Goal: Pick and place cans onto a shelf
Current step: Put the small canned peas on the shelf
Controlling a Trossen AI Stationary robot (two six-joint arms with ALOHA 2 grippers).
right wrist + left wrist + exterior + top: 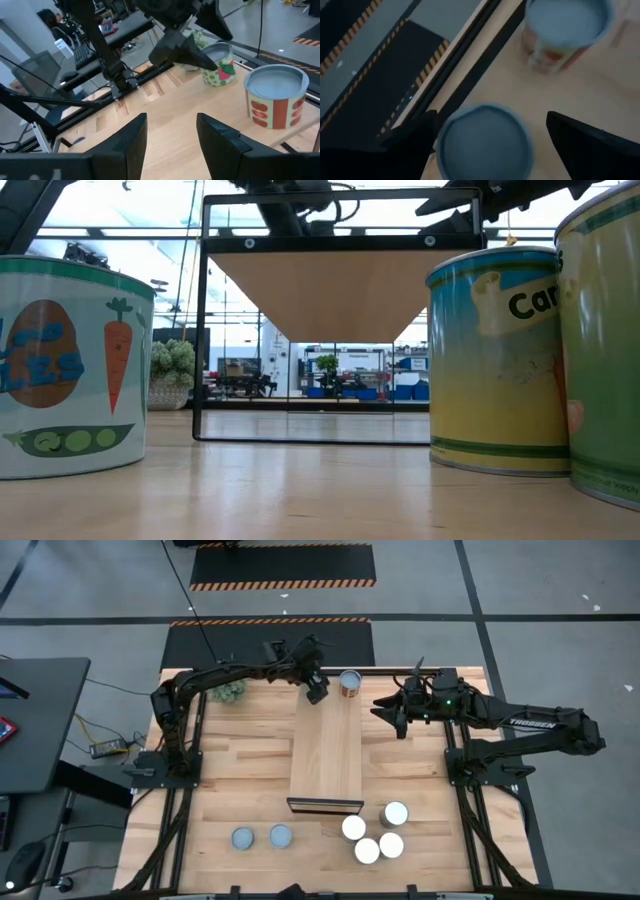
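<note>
The light-wood shelf runs down the middle of the table. A can with a red-marked label stands at its far end; it also shows in the right wrist view. Beside it stands a second can with a blue-grey top and a green-and-red label. My left gripper is open above this can, one finger on each side. My right gripper is open and empty, just right of the shelf's far end. My left gripper comes at the blue-grey-topped can from above, its fingers astride the can's rim. One finger lies close against the can's side; I cannot tell whether it touches. The other finger stands apart from it. The can stands upright on the shelf.
Two blue-grey-topped cans stand near the front edge at the left, and several white-topped cans at the front right of the shelf's dark end. A green plant ball sits at the far left. The shelf's middle is bare.
</note>
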